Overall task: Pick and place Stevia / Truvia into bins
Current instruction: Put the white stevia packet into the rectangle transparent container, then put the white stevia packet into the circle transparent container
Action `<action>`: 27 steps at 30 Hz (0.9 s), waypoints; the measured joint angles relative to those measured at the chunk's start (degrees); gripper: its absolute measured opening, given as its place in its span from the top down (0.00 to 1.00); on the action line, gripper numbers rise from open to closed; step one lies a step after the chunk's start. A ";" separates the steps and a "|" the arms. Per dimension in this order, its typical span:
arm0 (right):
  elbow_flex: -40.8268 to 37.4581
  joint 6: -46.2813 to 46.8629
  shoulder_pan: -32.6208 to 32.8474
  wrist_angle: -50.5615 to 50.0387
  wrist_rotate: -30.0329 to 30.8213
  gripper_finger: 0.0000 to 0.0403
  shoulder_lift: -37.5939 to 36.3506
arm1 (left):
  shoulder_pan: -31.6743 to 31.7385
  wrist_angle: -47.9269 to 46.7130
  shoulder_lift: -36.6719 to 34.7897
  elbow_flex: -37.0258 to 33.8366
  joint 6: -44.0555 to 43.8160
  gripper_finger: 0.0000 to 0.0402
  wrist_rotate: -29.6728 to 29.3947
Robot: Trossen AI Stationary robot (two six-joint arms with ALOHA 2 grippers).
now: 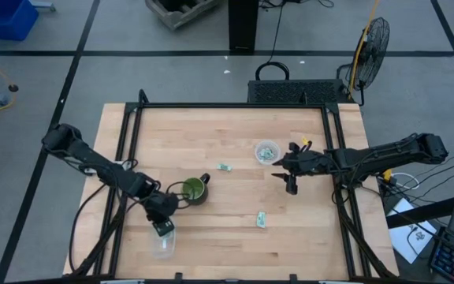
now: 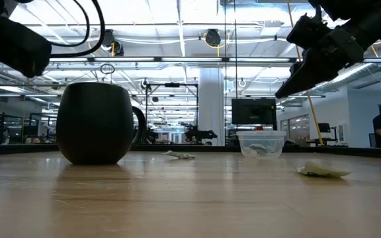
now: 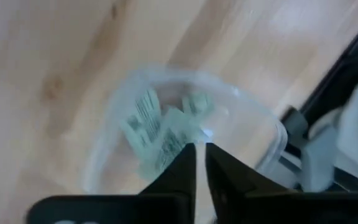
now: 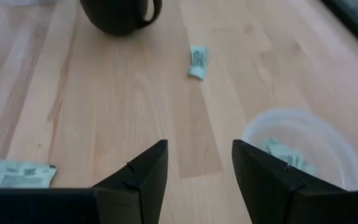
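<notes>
Fingers (image 3: 182, 171) of my left gripper (image 1: 162, 227) are sitting almost together, only a thin slit showing between the tips, and I am seeing nothing pinched between them. They are hanging directly over the near clear bin (image 3: 185, 130), which is lying toward eight o'clock on the table (image 1: 211, 134), and I am counting at least three pale green sachets (image 3: 160, 127) resting inside it. Just past that gripper, toward one o'clock from it, the dark green mug (image 1: 193, 189) is standing upright.

My right gripper (image 1: 291, 175) is hovering above the wood at roughly three o'clock of the table's centre, its fingers (image 4: 143, 174) standing well apart and gripping nothing. The second clear bin (image 1: 266, 150) is sitting just beside it, toward ten o'clock from the gripper, with a few sachets (image 4: 286, 155) already in the bottom.

Two loose sachets are lying flat on the bare wood: one (image 1: 225, 167) near the middle of the table, between the mug and the second bin, and another (image 1: 262, 220) toward five o'clock, well apart from both bins.
</notes>
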 joint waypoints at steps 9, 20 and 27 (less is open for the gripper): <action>0.00 -7.45 -0.12 6.36 0.24 0.58 0.02 | 0.34 2.94 -0.32 0.00 2.07 0.69 -1.19; 0.00 -5.75 -0.17 12.81 0.26 0.58 0.00 | 4.86 16.80 -5.54 0.25 2.40 0.74 10.89; 0.00 -1.41 -0.12 11.95 -3.34 0.58 0.81 | 7.61 20.26 -11.50 6.79 23.42 0.80 -0.02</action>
